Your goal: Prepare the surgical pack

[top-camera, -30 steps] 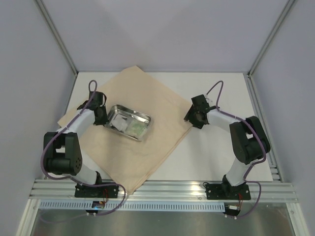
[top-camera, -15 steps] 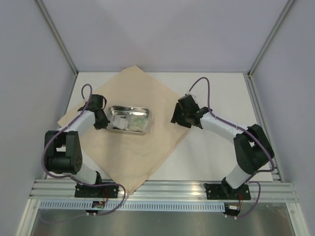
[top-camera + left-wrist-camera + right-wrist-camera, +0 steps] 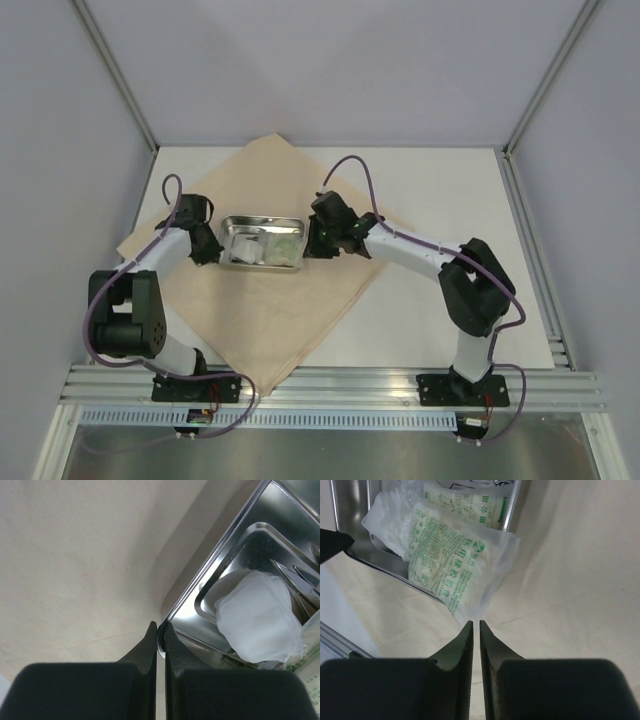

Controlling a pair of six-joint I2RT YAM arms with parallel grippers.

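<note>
The tan cloth sheet (image 3: 270, 320) lies as a diamond on the white table (image 3: 450, 190), matte and soft, with faint creases. Near its middle sits the steel tray (image 3: 260, 218), a shallow rectangle with rounded corners and a mirror-bright rolled rim. Inside it the left wrist view shows a crumpled, translucent white pad (image 3: 257, 617) and, beside it, pointed steel tips (image 3: 295, 580) of an instrument that cannot be told apart further. At the tray's right end lies a green packet (image 3: 452, 560), clear glossy plastic printed in green over a pale, grainy filling; it hangs over the rim onto the cloth, and a second packet (image 3: 465, 502) lies behind it.

The left gripper (image 3: 160, 626) is pinched tight on the tray's left corner rim. The right gripper (image 3: 472, 624) has its black jaws drawn to a thin slit just at the packet's clear corner; whether the plastic is caught between them cannot be told.

A second ago the tray sat skewed on the cloth and now lies square to the table. The right arm then hovered at the cloth's right corner with wider jaws; it has since reached across to the tray's right end
</note>
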